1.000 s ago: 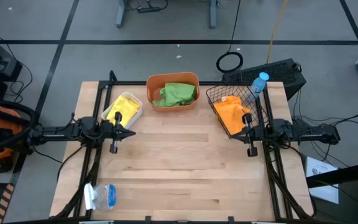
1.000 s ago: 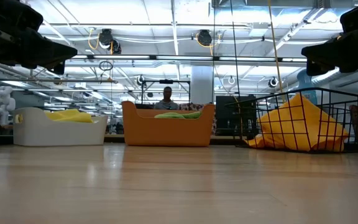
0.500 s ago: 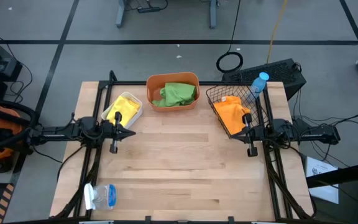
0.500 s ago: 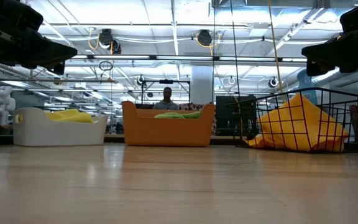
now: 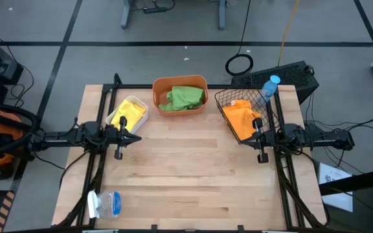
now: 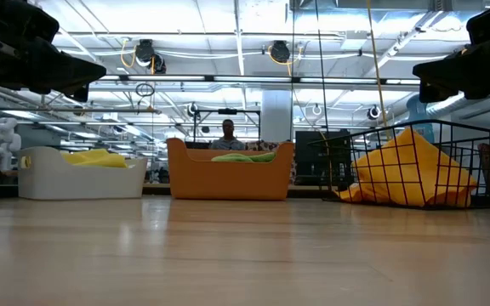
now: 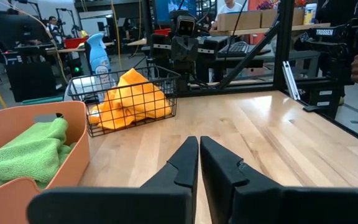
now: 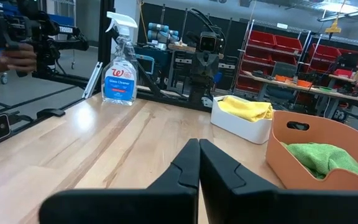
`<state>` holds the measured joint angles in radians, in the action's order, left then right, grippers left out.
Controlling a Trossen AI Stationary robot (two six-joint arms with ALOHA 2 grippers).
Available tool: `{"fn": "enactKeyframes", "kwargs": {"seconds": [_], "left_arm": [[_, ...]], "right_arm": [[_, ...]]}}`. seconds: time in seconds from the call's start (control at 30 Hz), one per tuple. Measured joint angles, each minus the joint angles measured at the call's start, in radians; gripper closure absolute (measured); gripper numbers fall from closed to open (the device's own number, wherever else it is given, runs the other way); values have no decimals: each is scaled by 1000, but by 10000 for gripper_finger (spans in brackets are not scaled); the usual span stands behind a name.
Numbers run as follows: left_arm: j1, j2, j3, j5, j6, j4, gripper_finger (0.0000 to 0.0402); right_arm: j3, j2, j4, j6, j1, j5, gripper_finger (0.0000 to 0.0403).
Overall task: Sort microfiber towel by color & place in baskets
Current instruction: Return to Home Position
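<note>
**Sorted towels, both arms parked**

Viewed from left to right. The left gripper (image 5: 135,137) hung above the left edge of the tabletop (image 5: 186,175), just beside the white tub. Its fingers (image 7: 182,165) were pressed together, with only a thin slit between them and nothing held. The white tub (image 5: 141,116) held the yellow towels (image 5: 127,111). At the far middle, the orange tub (image 5: 180,79) held the green towels (image 5: 185,97). The black wire basket (image 5: 228,97) at the far right held the orange towels (image 5: 241,122), heaped against its mesh. The right gripper (image 5: 246,138) hung at the near side of that basket, and its fingers (image 8: 185,165) were likewise drawn together and empty. A spray bottle (image 5: 105,204) stood at the near left corner.

Nothing differed from the views taken a second before: neither arm, no towel and no container had moved. With no cloth left loose on the tabletop and both arms at rest, the sorting appeared complete, with each colour in its own container.
</note>
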<state>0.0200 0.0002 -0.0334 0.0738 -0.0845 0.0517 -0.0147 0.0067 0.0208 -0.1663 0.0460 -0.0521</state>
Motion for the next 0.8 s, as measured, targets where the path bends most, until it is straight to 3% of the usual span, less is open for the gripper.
{"fn": "enactKeyframes", "kwargs": {"seconds": [0.33, 0.8], "left_arm": [[0, 0, 1, -15, -41, 1, 373], [-1, 3, 27, 29, -89, -80, 395]], "right_arm": [[0, 0, 3, 133, 0, -1, 403], [0, 0, 4, 140, 0, -2, 403]]}}
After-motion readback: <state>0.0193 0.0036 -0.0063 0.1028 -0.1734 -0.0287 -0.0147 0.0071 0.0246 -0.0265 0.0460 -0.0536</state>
